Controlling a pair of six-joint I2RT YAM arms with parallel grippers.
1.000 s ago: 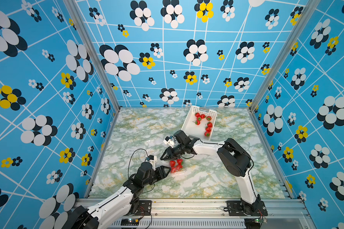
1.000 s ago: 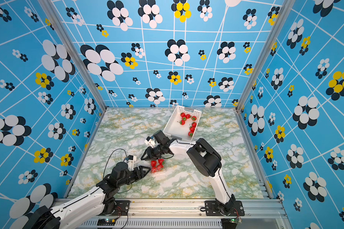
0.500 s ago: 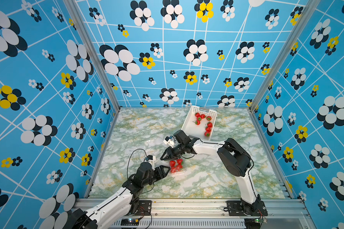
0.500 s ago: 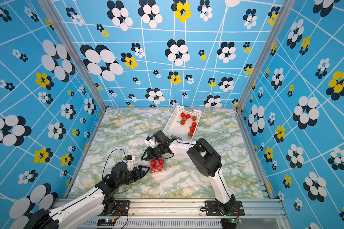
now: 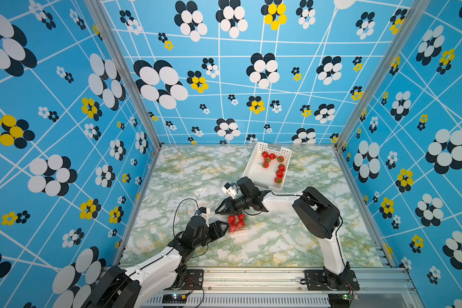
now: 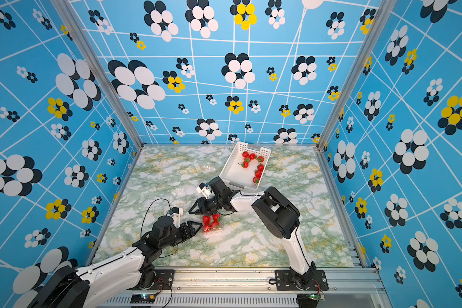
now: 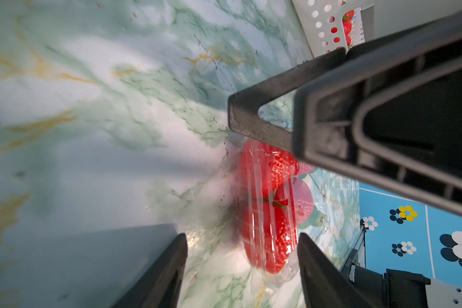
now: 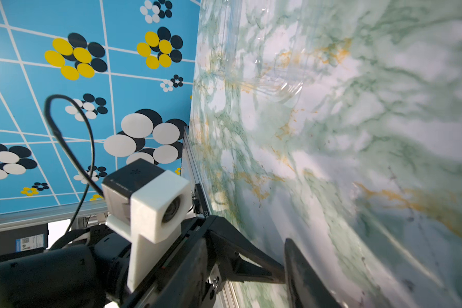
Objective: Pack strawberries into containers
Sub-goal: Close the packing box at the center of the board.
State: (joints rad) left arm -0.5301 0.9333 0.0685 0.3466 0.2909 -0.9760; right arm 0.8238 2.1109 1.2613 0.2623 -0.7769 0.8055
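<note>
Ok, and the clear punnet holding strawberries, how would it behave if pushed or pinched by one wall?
The clear punnet looks thin and ribbed, so its wall would probably flex under a pinch. The strawberries fill it, so pushed low it likely slides on the glossy tabletop rather than tipping. Lifted by one wall, it may sag.

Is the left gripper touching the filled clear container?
Cannot tell. In the left wrist view the left gripper straddles the container; table shows beside one finger, but the other finger meets the plastic without a plain gap.
</note>
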